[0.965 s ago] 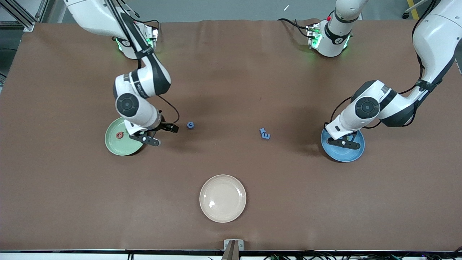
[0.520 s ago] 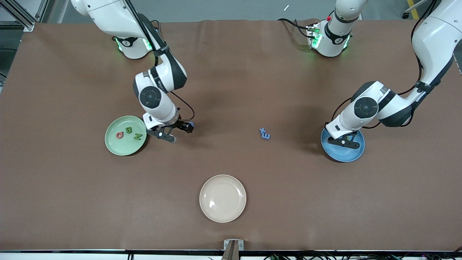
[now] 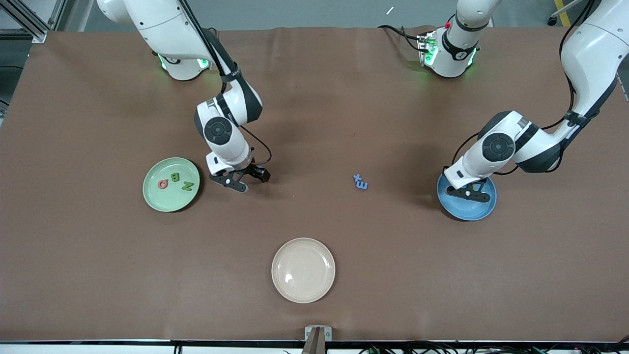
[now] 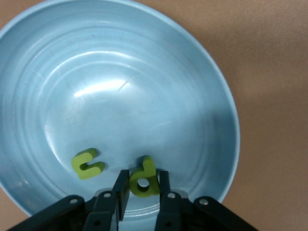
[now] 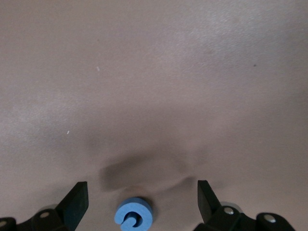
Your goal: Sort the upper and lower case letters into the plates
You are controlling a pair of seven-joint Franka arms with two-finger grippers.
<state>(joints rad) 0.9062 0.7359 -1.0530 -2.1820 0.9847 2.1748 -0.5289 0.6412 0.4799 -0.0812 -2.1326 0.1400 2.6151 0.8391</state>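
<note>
right gripper (image 5: pixel 139 204) hovers, fingers spread, over the blue letter (image 5: pixel 134 214) on the bench; it should centre, then descend. left gripper (image 4: pixel 143 192), over the blue plate (image 4: pixel 202 96), clenches a green letter (image 4: pixel 144 178).

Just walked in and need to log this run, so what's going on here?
Two arms are sorting foam letters into plates. The left tool is shut on a green letter over the blue plate, where another green letter already lies. The right tool hangs open over a blue letter on the table. The green plate holds three letters.
</note>
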